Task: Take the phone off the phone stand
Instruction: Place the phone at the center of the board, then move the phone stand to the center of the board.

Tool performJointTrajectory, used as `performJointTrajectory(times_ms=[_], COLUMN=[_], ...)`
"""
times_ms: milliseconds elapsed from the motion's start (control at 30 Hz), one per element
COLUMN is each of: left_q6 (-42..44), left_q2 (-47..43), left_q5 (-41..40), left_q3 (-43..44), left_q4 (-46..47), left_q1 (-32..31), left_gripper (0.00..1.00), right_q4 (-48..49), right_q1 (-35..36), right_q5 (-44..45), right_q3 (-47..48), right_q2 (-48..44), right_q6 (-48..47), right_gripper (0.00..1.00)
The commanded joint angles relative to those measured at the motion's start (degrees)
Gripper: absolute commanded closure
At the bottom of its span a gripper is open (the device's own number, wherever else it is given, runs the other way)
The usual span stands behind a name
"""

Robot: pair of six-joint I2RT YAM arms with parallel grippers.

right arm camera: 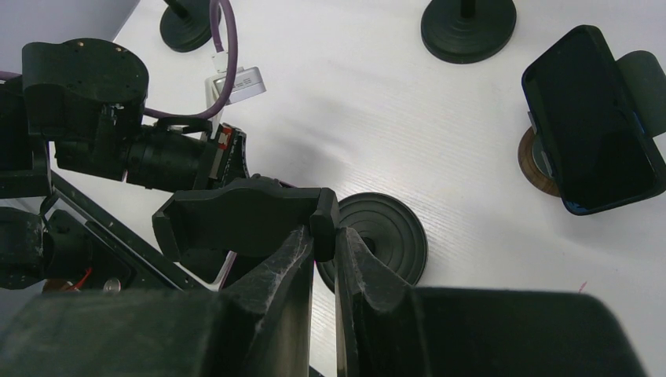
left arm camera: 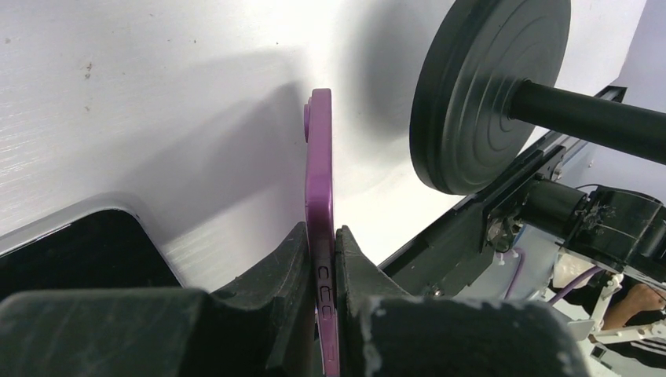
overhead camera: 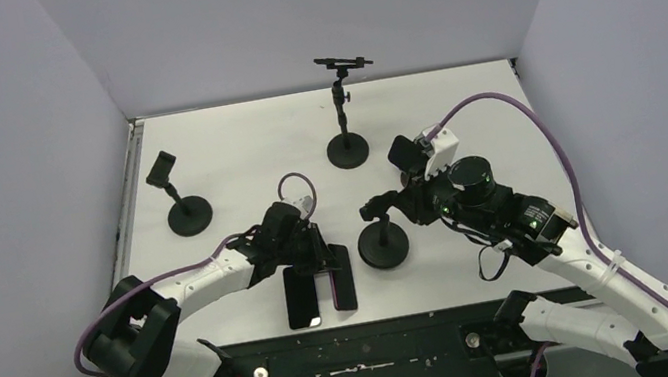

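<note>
- Reaching in from the near-left corner of the desk [overhead camera: 242, 142], the left arm [overhead camera: 203, 280] stretches low and nearly level toward the middle, its wrist turned over.
- The left gripper [left arm camera: 320, 239] is clamped on the phone [left arm camera: 320, 157], which has a purple case. Its fingers pinch the phone's thin body from both flat sides.
- The phone is off the phone stand [overhead camera: 383, 247]. It sits just left of the stand's round base, close to the near edge of the desk.
- It is held at a steep tilt, with the dark screen up and the camera bump facing the desk. Whether it touches the desk cannot be told.
- Its long axis runs from the gripper toward the near edge, and the camera end points the other way.
- The right arm [overhead camera: 537, 217] comes from the near-right corner, bends at the elbow and points left over the stand.
- The right gripper [right arm camera: 323, 236] is closed on the black cradle at the top of the phone stand, directly above the base.
- A second phone [overhead camera: 302, 300], dark with a silvery rim, lies flat just left of the held one and parallel to it.
- A tall stand [overhead camera: 342, 116] is at the far centre and a short stand [overhead camera: 187, 212] at the far left.
- Another black phone [right arm camera: 589, 118] sits in a cradle near the right wrist.
</note>
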Motion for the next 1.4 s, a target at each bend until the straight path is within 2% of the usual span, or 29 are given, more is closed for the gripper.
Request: performJointTrajectory(times_ms=[0,67,167,233,467,700,867,1033,1233,1367], left_q6=[1.5,1.5,1.5,1.4,1.6,3.4,6.3,14.8,21.8,23.9], left_q2=[0.3,0.6,0.7,0.6,-0.2,-5.5,-16.3,-28.8,-43.4,-53.1], left_q5=[0.8,0.6,0.1,-0.3,-2.1,-5.3,-6.8,-11.0,-20.1,-24.6], left_q3=[0.0,-0.3,-1.0,-1.6,-2.3,-1.0,1.0,3.6,3.8,1.9], left_q4=[1.3,1.4,1.6,1.6,0.7,-5.5,-8.9,-14.2,-19.5,-18.8], left_q1=[-0.1,-0.2,-0.2,-0.2,-0.1,0.0,0.0,0.1,0.1,0.1], left_gripper=[1.0,0.93,0.75,0.69,0.66,0.66,0.64,0.61,0.35,0.26], right_q4=[5.1,5.1,5.0,4.9,4.5,5.0,7.0,11.9,21.1,25.2], right_q1=[0.0,0.0,0.0,0.0,0.0,0.0,0.1,0.4,1.1,1.7], right_q5=[0.0,0.1,0.2,0.2,0.4,0.4,0.0,-1.2,-0.4,1.1], right_q3=[0.0,0.0,-0.2,-0.2,-0.2,-0.6,1.2,5.8,11.6,18.1], right_q2=[-2.1,-2.1,-2.1,-2.2,-2.4,-2.1,0.0,6.3,16.3,25.3], right_q6=[0.8,0.8,0.8,0.8,0.9,1.2,1.1,0.6,0.2,-0.5], right_gripper=[1.0,1.0,1.0,1.0,1.0,1.0,1.0,1.0,1.0,1.0])
